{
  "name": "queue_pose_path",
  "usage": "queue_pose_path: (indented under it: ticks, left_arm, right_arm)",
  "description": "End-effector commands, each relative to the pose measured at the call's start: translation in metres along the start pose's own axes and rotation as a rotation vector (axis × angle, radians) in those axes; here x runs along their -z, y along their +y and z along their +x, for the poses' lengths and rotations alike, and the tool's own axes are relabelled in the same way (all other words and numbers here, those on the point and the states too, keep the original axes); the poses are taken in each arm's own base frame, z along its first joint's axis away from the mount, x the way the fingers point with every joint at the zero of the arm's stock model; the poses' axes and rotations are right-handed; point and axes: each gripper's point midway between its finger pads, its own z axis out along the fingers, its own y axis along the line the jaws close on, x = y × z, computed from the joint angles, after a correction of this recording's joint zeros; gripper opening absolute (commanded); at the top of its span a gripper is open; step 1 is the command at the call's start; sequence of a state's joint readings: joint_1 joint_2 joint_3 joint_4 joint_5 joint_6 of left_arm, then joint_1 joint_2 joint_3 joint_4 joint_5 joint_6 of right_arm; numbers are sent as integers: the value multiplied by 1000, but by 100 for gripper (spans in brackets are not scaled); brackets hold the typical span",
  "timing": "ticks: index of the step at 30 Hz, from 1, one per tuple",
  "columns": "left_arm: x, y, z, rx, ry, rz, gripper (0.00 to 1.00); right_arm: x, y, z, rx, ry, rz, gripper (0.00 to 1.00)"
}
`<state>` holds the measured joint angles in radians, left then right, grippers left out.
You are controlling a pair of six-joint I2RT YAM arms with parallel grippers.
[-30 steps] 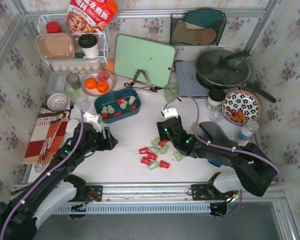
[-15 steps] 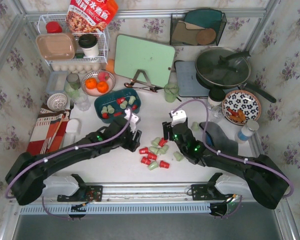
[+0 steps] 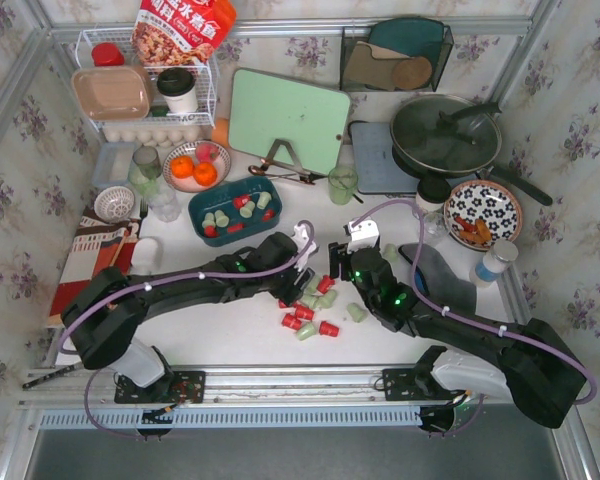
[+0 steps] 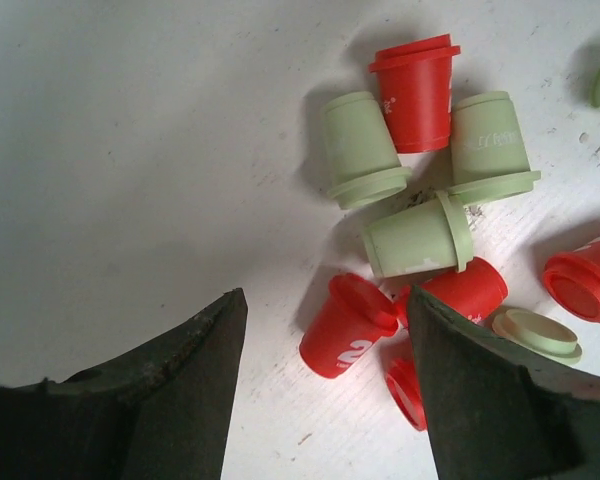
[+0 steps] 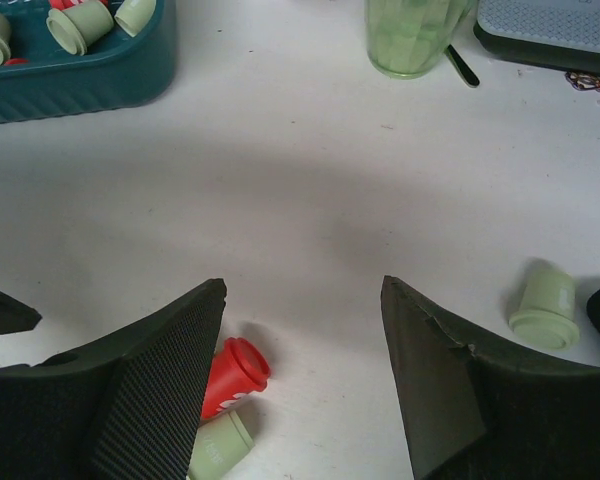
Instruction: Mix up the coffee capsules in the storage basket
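1. Coffee capsules (image 3: 308, 305), red and mint green, lie loose on the white desk (image 4: 130, 120) in a cluster just ahead of the left fingers (image 4: 170, 390).
2. The left fingers stand wide apart and hold nothing. One red capsule (image 4: 345, 325) lies on its side in the gap between their tips, close to one of them.
3. The right fingers (image 5: 450, 370) are spread wide too, with nothing held. A second red capsule (image 5: 232, 377) lies just beside the inner face of one finger, and a lone mint capsule (image 5: 543, 305) rests outside the other.
4. The storage basket (image 5: 90, 78), holding more capsules of both colours, sits well ahead of the right fingers and off to one side. A green cup (image 5: 415, 40) stands ahead of them.
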<state>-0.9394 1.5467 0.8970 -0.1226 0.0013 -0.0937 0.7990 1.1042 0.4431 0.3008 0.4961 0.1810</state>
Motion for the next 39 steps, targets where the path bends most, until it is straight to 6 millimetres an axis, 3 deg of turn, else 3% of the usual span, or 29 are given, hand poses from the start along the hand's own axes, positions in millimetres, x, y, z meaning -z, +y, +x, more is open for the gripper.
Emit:
queue_pose_path:
  ticks: [1,10,24,32,39]
  left_arm:
    - [-7,-12,-5,-61,0,55,68]
    - [-19,-18,5,-105,73,70,63]
    - [5,-8,27,-146,115,32,63]
    - [-14,-5,41,-144,167,18,61]
    - [-22,-3,39,-138,164,0,56]
  right_arm:
    - [0,1,-6,-19,-21,4,71]
    - [0,0,-6,-18,-17,7,71]
    - [-2,3,-2,-11,-1,-1,71]
    - [-3,3,0,-6,8,-1,72]
    - [-3,3,0,-6,8,-3,72]
